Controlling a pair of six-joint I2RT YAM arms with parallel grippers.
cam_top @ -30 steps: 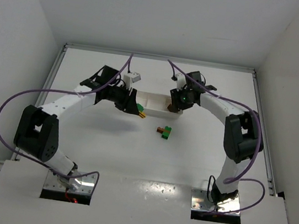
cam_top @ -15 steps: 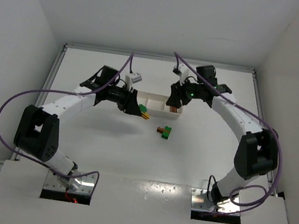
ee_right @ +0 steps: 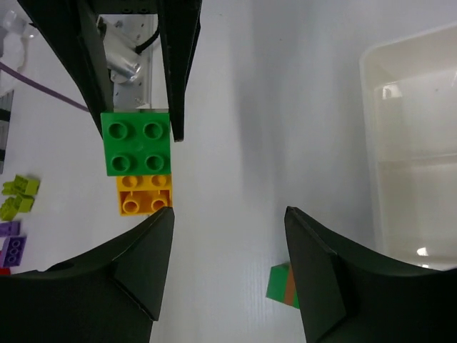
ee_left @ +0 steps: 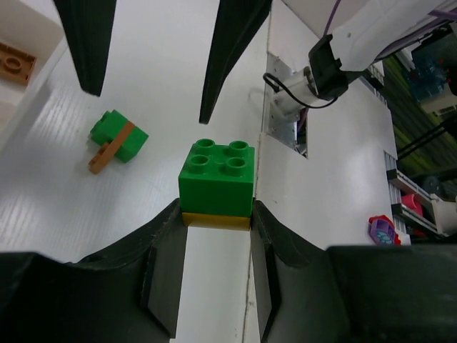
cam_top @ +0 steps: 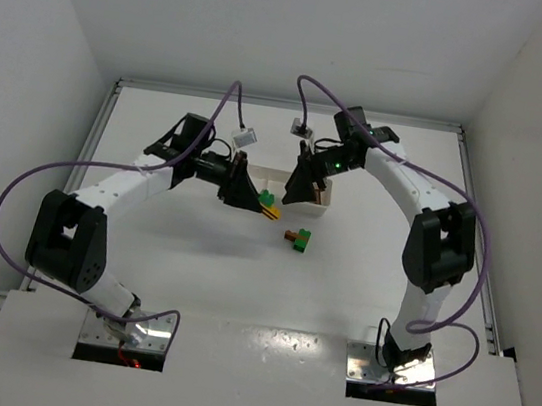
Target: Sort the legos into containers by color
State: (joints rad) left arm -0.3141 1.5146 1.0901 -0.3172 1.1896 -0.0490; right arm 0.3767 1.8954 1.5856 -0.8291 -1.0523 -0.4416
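Two white robot arms reach in from the near edge of a white desk [cam_top: 190,273] and meet at its middle, trailing purple cables [cam_top: 10,189]. The left hand [ee_left: 216,207] is closed on a green square plastic brick [ee_left: 218,168] with a yellow-orange plastic brick [ee_left: 216,220] joined to it. The pair is held at the near edge of a long, shallow white plastic tray [ee_right: 418,121].

The right hand [ee_right: 228,211] comes in from the far right and points straight at the held pair. Its black fingers are spread wide, and it is close to the bricks without touching them. From overhead, the two hands cover much of the tray between them, though its far rim, right end and part of its inside show.

A flat reddish-brown plastic plate [ee_left: 13,61] lies in one compartment of the tray; which one cannot be told.

On the bare desk, near of the tray and slightly right of the held pair, a second green brick [cam_top: 300,240] rests with a small reddish-brown piece [cam_top: 290,235] against its left side. Neither hand touches these.

Small lime-green bits [ee_right: 18,194] show at the left edge of the right wrist view.
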